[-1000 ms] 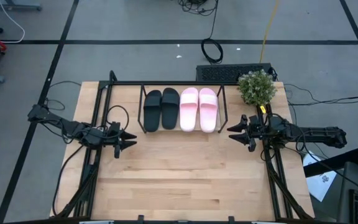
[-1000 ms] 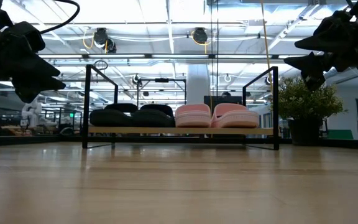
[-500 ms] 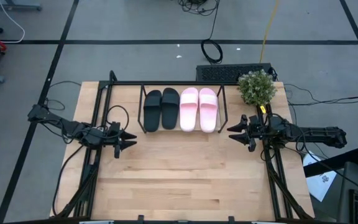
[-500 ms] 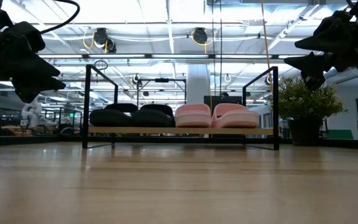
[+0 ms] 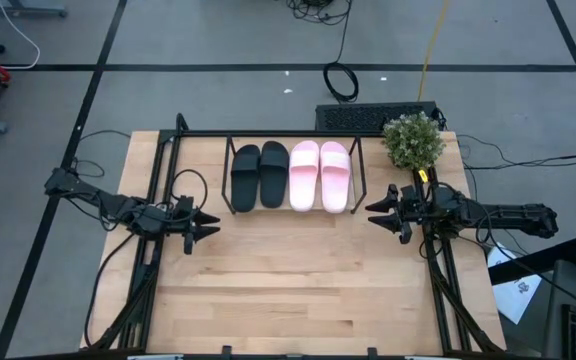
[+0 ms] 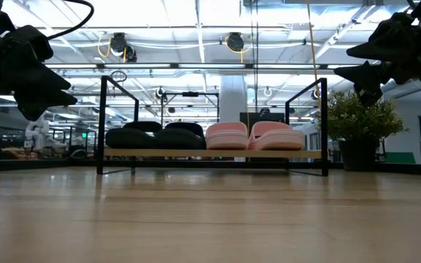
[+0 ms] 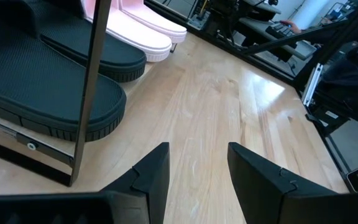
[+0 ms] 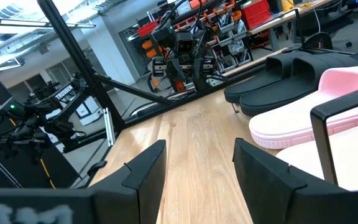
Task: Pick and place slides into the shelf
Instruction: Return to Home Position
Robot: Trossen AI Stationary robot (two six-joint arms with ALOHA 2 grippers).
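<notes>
Left jaws: released, nothing between them. The left wrist view shows both fingers (image 7: 151, 177) apart over bare bench (image 5: 288, 290). Right jaws: also released and empty; the right wrist view shows fingers (image 8: 145, 169) spread the same way.

From above, the left arm (image 5: 118, 207) hangs off the shelf's left end, a bit forward of it, tips aimed right, across the shelf's front. The right arm (image 5: 488, 213) mirrors it off the shelf's right end. Neither touches the shelf (image 6: 305, 153) or any slide.

All four slides sit on the shelf board, side by side. The two black slides (image 5: 273, 175) take the left half and the two pink slides (image 5: 305, 175) the right half, the inner black and inner pink just beside each other.

View differences:
- The high view gives the row order and colour split, but not height.
- The low view shows both jaws raised well above the bench, the right one higher than the shelf's top rods. The slides rest flat on the light board, which sits raised off the bench. The jaw gap is unreadable there, just dark silhouettes.
- The left wrist view sees the black soles close up behind a corner rod (image 7: 95, 81).
- The right wrist view sees a pink slide nearest, with the black ones beyond.

A potted plant (image 5: 413, 140) stands off the shelf's right rear corner.
</notes>
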